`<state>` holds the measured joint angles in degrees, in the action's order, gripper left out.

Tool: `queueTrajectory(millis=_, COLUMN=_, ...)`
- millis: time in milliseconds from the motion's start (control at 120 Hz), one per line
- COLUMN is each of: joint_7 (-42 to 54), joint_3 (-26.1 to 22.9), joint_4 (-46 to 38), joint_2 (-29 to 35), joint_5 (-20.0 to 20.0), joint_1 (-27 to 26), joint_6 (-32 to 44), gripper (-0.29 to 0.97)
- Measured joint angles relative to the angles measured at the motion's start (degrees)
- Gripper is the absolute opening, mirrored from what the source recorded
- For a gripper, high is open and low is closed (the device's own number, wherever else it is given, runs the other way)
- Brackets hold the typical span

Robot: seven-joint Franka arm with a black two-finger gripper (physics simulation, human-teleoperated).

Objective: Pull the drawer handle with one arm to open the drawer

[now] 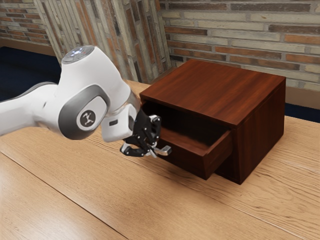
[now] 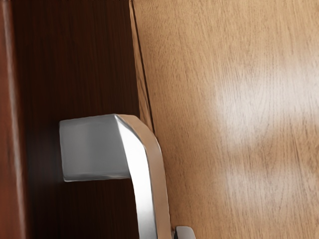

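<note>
step: pull | end effector [image 1: 148, 148] clenched on handle [image 2: 144, 169], so my pull carries to the drawer [image 1: 200, 150] | drawer partly out of cabinet [image 1: 225, 95], more travel likely needed

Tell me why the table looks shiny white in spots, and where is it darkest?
Wrist view: soft light glares off the table in pale patches, and the metal handle gleams along its edge. Exterior view: the darkest part is the shadowed hollow inside the cabinet, above the pulled-out drawer; the table shows only a mild sheen.
</note>
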<state>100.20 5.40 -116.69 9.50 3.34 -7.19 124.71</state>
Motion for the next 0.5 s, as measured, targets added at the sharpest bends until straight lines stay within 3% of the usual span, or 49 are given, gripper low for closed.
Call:
queueTrajectory(millis=267, joint_7=0.6, joint_3=0.2, joint_4=-7.5, joint_2=7.2, joint_5=-0.6, joint_1=-0.3, joint_6=0.2, gripper=-0.15)
queueTrajectory(millis=500, joint_7=-2.8, joint_3=0.2, joint_4=-11.9, joint_2=13.0, joint_5=-8.4, joint_1=-1.1, joint_6=-0.4, gripper=0.03)
